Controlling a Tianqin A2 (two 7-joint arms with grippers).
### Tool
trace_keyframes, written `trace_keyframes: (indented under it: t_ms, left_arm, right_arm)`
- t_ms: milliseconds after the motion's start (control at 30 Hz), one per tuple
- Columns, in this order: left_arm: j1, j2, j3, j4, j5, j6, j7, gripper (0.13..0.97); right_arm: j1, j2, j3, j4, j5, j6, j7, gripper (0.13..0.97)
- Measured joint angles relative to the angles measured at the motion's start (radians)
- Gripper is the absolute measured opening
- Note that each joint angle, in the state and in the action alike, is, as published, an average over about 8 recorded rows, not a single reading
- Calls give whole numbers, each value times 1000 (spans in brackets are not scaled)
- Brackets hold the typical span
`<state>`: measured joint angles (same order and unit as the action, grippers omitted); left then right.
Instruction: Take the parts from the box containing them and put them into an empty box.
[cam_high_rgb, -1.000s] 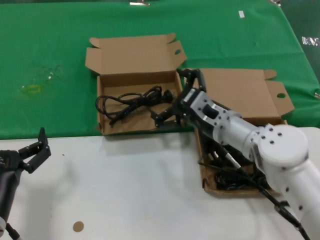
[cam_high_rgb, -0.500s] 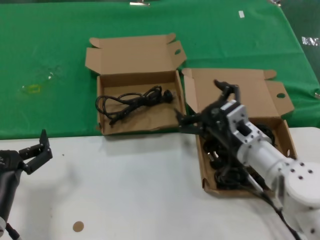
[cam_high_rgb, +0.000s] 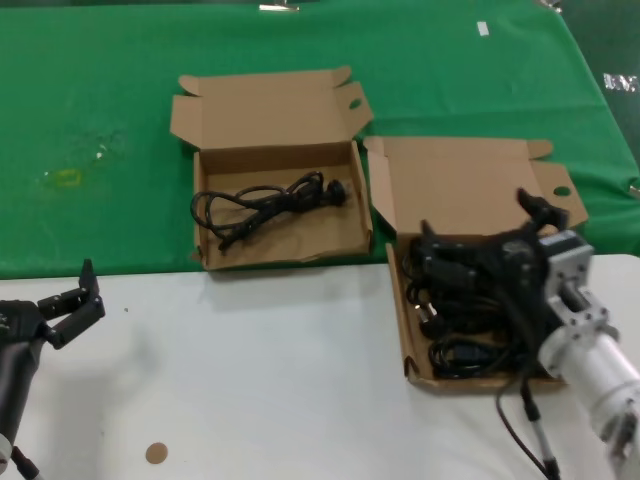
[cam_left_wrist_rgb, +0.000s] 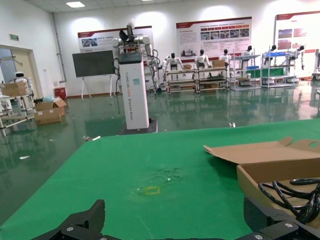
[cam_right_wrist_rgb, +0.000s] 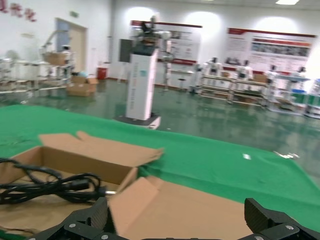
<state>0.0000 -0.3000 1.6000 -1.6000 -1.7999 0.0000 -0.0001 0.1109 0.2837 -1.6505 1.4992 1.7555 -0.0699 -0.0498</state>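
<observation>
Right gripper (cam_high_rgb: 478, 252) hangs over the source box (cam_high_rgb: 552, 184), the shallow brown cardboard mailer on the robot's right with the straight front wall, its black fingers (cam_high_rgb: 443, 243) spread wide apart and holding nothing. From the head view it sits well above the tangle of black power cords (cam_high_rgb: 458, 318) heaped inside that box, pointing outward rather than down at one of them. The box's hinged lid lies flat open behind it, so the arm can come in from the front without catching the cardboard. Just to the left, with their side walls nearly touching, sits the receiving box (cam_high_rgb: 270, 108), also lying open, the one with the ragged front wall and an oval hole in its corner tab. One cord (cam_high_rgb: 265, 204) already lies loosely coiled on its floor, plug toward the right. Keeping the two boxes side by side makes each carry short. The receiving box and the source box's lid rest on a green cloth (cam_high_rgb: 100, 80) at the far side of a white table (cam_high_rgb: 260, 370). Left gripper (cam_high_rgb: 62, 305) waits at the near left edge over the white surface, well away from both boxes, fingers parted and empty; its wrist camera looks out across the green cloth.
</observation>
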Motion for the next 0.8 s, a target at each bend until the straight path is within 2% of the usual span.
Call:
trace_keyframes:
  t_ms: [233,800]
  left_arm:
    - [0,0,0,0,0,0,0,966]
    - [0,0,0,0,0,0,0,966]
  right_arm:
    - [-65,10,30,60,26,41,30,966]
    - [-69,10,32,63,28,44,31,966]
